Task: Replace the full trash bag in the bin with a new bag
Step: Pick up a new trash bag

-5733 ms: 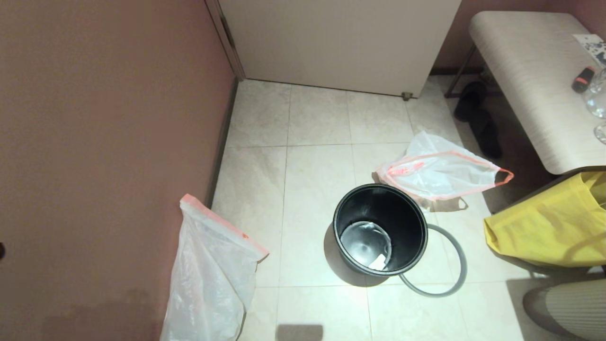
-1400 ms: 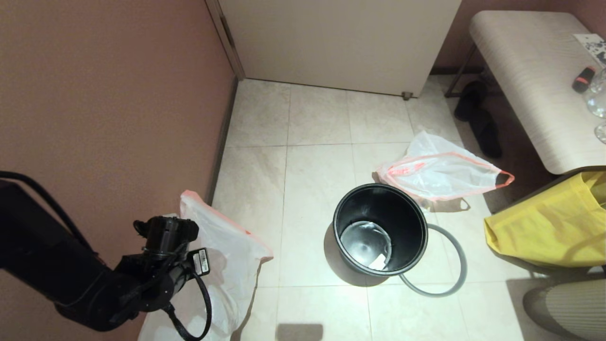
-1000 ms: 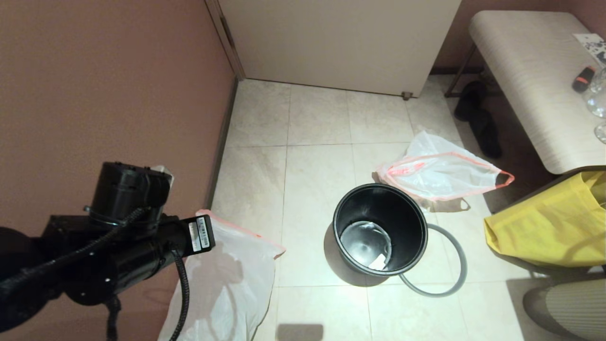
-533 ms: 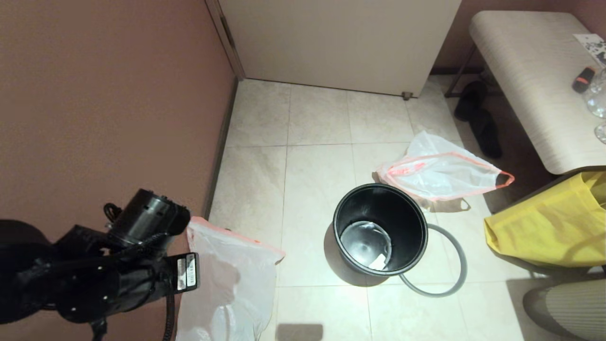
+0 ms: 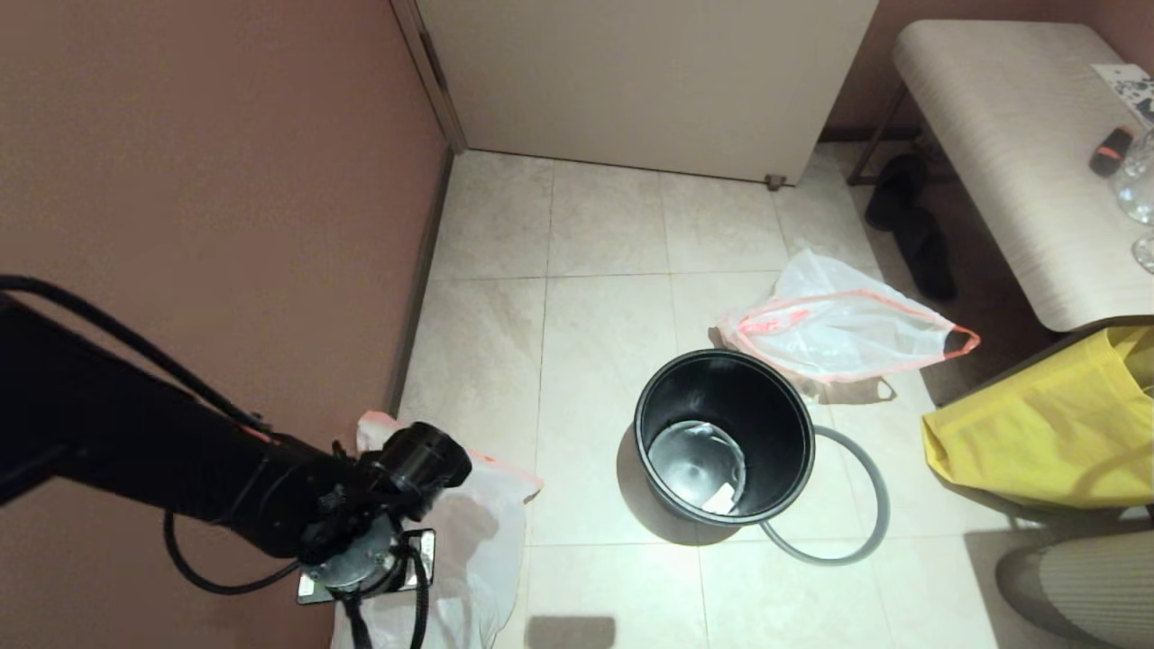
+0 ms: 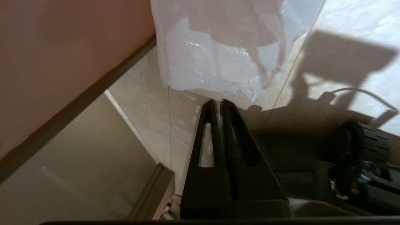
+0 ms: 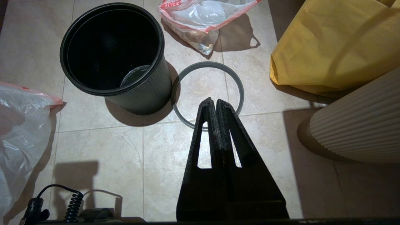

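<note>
At lower left of the head view, the left hand (image 6: 219, 101) hangs with fingers pressed together, holding nothing, beside the new bag (image 5: 487, 532) against the wall. The empty black bin (image 5: 724, 437) stands at center, its grey hoop rim (image 5: 856, 505) lying on the floor touching it. The full trash bag (image 5: 838, 329), its red print unreadable, lies just beyond. The right hand (image 7: 216, 101), fingers together, points toward the hoop.
</note>
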{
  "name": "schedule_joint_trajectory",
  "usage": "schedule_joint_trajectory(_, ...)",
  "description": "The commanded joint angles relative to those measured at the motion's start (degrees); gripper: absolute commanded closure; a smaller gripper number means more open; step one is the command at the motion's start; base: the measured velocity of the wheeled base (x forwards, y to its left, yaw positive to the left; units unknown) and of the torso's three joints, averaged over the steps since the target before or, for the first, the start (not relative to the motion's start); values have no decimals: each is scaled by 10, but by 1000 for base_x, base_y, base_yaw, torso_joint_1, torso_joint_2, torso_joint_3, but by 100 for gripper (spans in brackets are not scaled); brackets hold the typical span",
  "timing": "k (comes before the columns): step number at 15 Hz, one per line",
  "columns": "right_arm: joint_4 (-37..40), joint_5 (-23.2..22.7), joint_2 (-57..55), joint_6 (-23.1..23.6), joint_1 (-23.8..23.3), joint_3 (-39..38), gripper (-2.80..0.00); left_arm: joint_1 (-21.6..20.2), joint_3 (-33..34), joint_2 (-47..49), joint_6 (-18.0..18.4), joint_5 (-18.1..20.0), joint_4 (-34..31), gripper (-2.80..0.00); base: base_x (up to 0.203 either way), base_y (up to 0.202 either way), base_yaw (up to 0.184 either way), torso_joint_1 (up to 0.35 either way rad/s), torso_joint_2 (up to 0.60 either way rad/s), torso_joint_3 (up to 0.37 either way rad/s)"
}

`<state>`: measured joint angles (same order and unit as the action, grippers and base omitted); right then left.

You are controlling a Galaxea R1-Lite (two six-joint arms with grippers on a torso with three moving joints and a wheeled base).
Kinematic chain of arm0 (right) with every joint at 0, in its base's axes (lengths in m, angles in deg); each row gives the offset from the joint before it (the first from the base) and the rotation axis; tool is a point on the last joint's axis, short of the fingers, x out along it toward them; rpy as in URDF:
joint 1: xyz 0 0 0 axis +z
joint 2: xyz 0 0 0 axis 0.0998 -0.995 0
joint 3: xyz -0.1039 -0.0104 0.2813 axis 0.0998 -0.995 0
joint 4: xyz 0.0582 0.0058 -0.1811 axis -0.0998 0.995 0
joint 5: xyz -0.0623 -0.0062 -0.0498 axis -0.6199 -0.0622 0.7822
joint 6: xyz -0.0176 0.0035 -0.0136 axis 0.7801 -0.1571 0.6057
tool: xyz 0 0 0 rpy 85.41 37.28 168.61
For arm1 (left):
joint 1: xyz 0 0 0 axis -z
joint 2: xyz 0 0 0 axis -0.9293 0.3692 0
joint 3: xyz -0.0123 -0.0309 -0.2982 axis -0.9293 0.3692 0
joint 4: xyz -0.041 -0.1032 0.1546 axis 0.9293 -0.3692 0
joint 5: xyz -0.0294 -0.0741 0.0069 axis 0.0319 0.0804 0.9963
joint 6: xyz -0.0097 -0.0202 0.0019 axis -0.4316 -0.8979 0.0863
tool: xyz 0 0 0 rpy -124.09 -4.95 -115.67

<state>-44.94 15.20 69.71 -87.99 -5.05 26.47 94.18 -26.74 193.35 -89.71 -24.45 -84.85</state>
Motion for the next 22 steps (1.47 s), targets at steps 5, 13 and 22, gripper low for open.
schedule_joint_trajectory(5, 0, 0, -1, -1, 0, 0, 0, 28, -26, 188, -7, 23, 33, -280, 0, 0, 0, 0, 0, 0)
schedule_joint_trajectory(13, 0, 0, -1, 0, 0, 0, 0, 8, -161, 276, -9, 36, -129, -280, 0, 0, 0, 0, 0, 0)
schedule_joint_trajectory(22, 0, 0, -1, 0, 0, 0, 0, -47, -315, 362, -9, 29, -153, -280, 0, 0, 0, 0, 0, 0)
